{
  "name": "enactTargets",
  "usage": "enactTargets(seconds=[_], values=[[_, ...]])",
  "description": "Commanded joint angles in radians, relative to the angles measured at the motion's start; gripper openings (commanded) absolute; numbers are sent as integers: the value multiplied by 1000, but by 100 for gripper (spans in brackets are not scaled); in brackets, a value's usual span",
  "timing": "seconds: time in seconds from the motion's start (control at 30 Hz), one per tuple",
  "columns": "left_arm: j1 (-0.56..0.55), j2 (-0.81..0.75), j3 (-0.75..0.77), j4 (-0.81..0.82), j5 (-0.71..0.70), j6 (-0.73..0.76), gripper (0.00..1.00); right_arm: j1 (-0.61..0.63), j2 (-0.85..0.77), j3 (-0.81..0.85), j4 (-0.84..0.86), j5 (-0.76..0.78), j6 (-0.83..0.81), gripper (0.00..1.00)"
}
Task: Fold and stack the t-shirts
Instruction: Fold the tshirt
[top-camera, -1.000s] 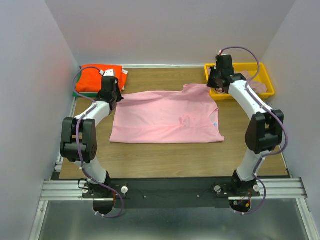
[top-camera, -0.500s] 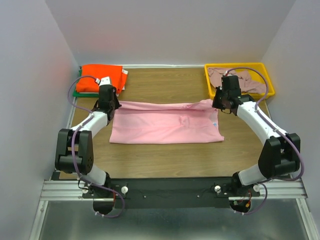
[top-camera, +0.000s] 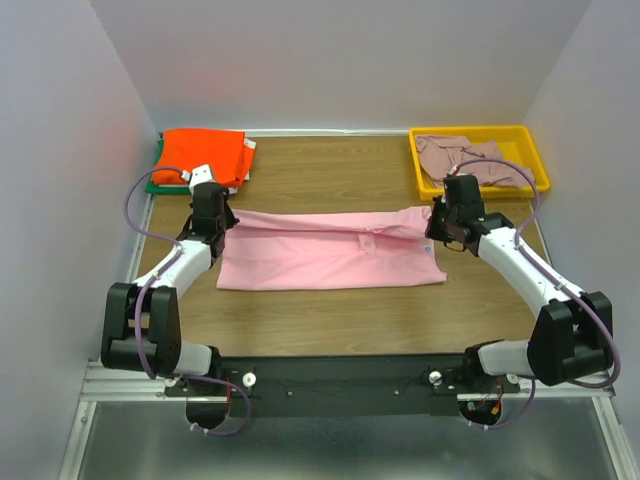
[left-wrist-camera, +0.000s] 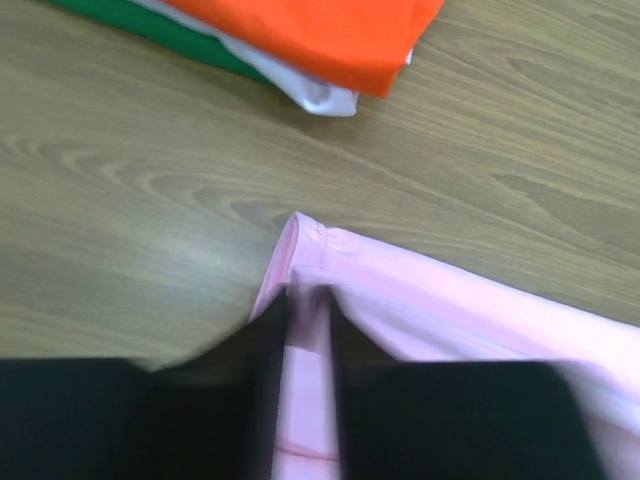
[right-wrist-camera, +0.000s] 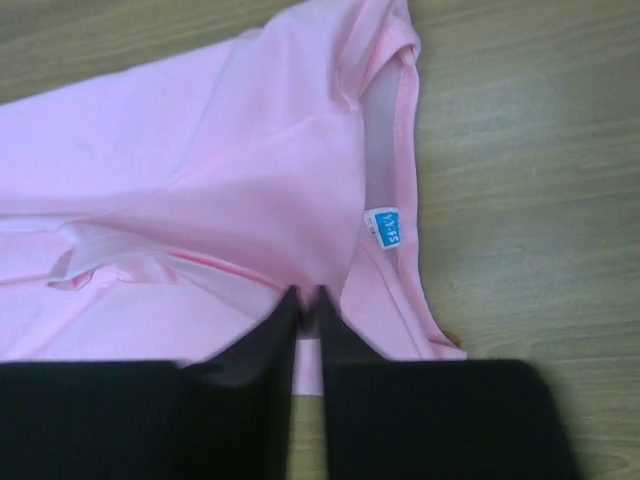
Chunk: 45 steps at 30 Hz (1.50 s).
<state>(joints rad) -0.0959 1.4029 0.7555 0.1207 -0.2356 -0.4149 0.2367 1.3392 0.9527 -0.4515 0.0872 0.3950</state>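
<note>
The far edge of the light pink cloth t-shirt (top-camera: 330, 255) has been drawn forward over itself, pinched by left gripper (left-wrist-camera: 308, 305) and right gripper (right-wrist-camera: 307, 298); fold judged nearly laid.

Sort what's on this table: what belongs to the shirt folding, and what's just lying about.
Belongs to the job:
- light pink cloth t-shirt, partly folded mid-table
- folded bright orange t-shirt
- green t-shirt under the orange one
- crumpled dusty mauve t-shirt

Just lying about:
- yellow plastic tray holding the mauve shirt
- wooden table
</note>
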Motion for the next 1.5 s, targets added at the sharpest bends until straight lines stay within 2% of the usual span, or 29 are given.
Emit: enactTargets(seconds=[0.0,0.03,0.1,0.17,0.27,0.37,0.53,0.63,0.8,0.97,1.13,1.47], values=[[-4,-70,-42,-82,-115,-96,56,10,-43,-57,-15,-3,27,35],[-4,-108,-53,-104,-129,-105,74,13,-54,-66,-21,-1,36,50],[-5,-162,-74,-115,-155,-131,75,18,-86,-84,-27,5,42,69],[-16,-249,-102,-115,-180,-159,76,23,-107,-97,-30,26,42,74],[-60,-317,-110,-86,-188,-154,76,27,-100,-71,-29,45,30,74],[-96,-276,-76,-52,-166,-130,76,30,-49,-25,-12,33,12,74],[-189,-105,40,-12,-79,-105,76,71,53,9,97,-46,-5,74],[-221,28,86,43,1,-102,76,114,104,34,144,-38,1,74],[-243,165,140,95,91,-101,76,131,236,41,189,-38,16,74],[-255,260,139,112,107,-96,76,133,327,34,217,-27,11,74],[-257,277,98,111,114,-105,76,133,376,31,215,8,33,74],[-265,185,-25,91,88,-140,76,133,518,86,211,-27,21,75]])
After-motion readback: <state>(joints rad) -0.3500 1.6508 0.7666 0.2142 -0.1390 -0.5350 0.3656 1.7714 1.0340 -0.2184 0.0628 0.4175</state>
